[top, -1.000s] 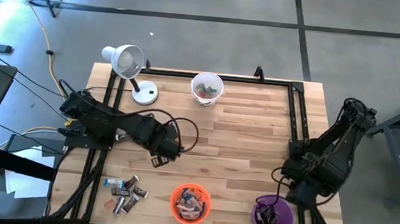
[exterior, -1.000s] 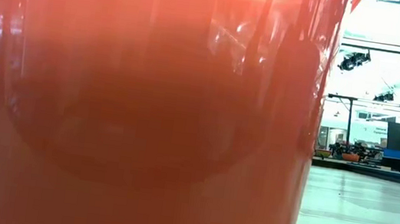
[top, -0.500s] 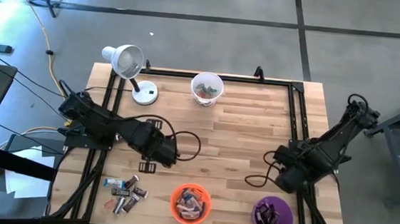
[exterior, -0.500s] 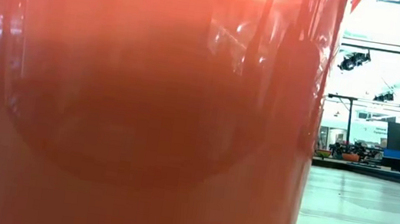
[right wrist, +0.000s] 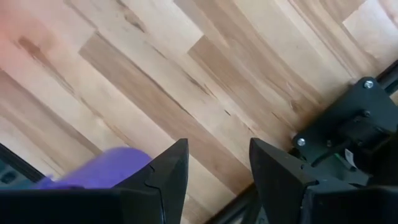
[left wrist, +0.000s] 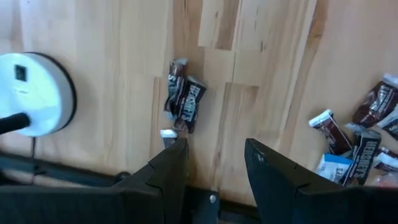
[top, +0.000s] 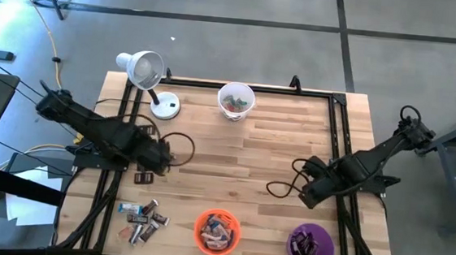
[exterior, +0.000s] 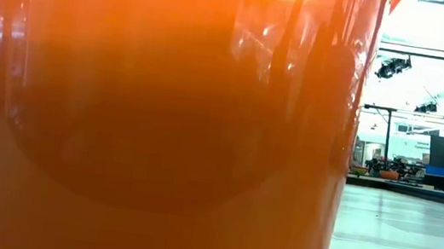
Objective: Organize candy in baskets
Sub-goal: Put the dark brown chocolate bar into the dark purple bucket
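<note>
Nearest me I see the round orange plastic basket (top: 217,231), candy inside. Beside it, away from the purple plastic basket (top: 311,246), lies a loose heap of wrapped candy bars (top: 143,217). Past the orange basket, my left gripper (left wrist: 214,163) hovers empty, fingers apart, over three dark brown bars (left wrist: 186,99); my right gripper (right wrist: 217,165) is likewise spread above bare wood. Farthest from it stands the white plastic basket (top: 236,100).

This is a robotics lab or test hall rather than a home. The wooden table (top: 275,147) stands on a bare grey concrete floor (top: 242,47) crossed by dark lines, with loose cables (top: 53,44) trailing beside it. In the low view, the room behind is a large open space with ceiling light fixtures (exterior: 393,68), and equipment stands (exterior: 388,138) in the distance.
</note>
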Controlling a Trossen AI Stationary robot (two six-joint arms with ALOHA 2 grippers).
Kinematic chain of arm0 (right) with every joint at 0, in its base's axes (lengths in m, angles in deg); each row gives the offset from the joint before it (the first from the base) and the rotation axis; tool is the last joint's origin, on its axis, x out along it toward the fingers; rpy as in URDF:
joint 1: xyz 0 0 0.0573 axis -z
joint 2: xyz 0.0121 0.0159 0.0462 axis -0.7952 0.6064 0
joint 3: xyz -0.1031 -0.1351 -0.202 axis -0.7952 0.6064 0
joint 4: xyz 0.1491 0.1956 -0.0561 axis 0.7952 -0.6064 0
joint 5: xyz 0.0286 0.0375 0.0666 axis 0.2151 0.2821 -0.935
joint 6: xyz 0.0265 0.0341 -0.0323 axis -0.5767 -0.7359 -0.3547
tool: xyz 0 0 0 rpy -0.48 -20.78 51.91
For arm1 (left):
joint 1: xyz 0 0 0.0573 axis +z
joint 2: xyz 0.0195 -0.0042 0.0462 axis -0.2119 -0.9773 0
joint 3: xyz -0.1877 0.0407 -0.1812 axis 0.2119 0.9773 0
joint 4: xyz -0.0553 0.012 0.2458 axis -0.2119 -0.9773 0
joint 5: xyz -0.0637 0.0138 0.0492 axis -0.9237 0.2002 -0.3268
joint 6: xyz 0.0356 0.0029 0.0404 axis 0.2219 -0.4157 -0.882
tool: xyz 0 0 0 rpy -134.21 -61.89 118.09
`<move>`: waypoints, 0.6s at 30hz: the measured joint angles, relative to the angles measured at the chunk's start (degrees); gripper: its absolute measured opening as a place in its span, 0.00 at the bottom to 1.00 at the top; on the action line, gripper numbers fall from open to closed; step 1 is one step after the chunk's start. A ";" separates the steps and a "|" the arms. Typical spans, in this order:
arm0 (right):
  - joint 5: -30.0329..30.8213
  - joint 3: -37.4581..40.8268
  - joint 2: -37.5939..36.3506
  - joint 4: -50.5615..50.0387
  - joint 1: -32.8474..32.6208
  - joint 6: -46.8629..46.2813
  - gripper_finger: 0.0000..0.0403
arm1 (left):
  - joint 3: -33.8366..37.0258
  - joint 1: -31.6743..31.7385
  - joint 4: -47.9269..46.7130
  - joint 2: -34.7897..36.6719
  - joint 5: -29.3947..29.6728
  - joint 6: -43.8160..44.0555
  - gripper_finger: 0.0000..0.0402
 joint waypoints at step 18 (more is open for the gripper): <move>0.03 0.00 0.02 6.18 10.15 -0.01 0.41 | 27.09 3.50 12.26 17.81 4.91 8.28 0.35</move>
